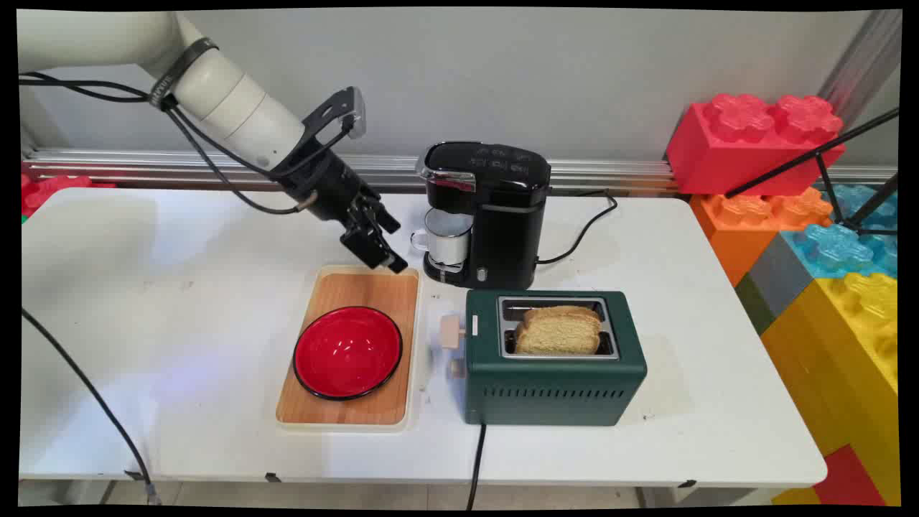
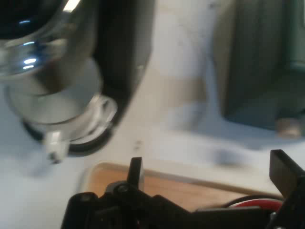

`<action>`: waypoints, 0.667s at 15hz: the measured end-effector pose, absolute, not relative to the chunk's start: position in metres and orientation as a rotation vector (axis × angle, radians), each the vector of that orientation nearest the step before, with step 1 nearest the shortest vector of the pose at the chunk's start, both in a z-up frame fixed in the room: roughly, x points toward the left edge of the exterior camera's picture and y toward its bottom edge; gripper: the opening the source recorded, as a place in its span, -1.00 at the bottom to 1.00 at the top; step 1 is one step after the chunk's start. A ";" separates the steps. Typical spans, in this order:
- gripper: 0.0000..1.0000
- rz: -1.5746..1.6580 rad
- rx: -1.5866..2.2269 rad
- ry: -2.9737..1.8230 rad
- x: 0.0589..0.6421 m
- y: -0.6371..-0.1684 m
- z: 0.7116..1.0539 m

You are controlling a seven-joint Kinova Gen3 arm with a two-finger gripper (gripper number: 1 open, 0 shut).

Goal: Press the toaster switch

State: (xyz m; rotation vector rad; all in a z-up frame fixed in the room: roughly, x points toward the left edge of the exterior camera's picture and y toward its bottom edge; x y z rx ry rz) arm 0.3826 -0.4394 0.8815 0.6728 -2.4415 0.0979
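A robotics lab: a coffee maker (image 1: pixel 488 212) and toaster (image 1: pixel 553 359) staged on a white table (image 1: pixel 179 323), giant toy bricks (image 1: pixel 811 237) right of it.

Bowl (image 1: pixel 348 352) on tray (image 1: pixel 373 287) (toaster (image 1: pixel 553 388) right, coffee maker (image 1: pixel 495 215) behind).

A glossy red bowl with a black rim (image 1: pixel 347 352) sits on a pale wooden tray edged in cream (image 1: pixel 373 291). The boxy toaster (image 1: pixel 553 388) is dark green around golden-brown bread slices (image 1: pixel 558 330). The coffee machine (image 1: pixel 502 215) is black, its metal mug (image 1: pixel 446 240) white.
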 end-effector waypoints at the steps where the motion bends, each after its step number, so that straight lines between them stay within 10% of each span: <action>1: 1.00 0.081 0.667 -2.439 0.377 -0.432 0.886; 10: 1.00 -0.004 0.544 -2.423 0.336 -0.373 0.919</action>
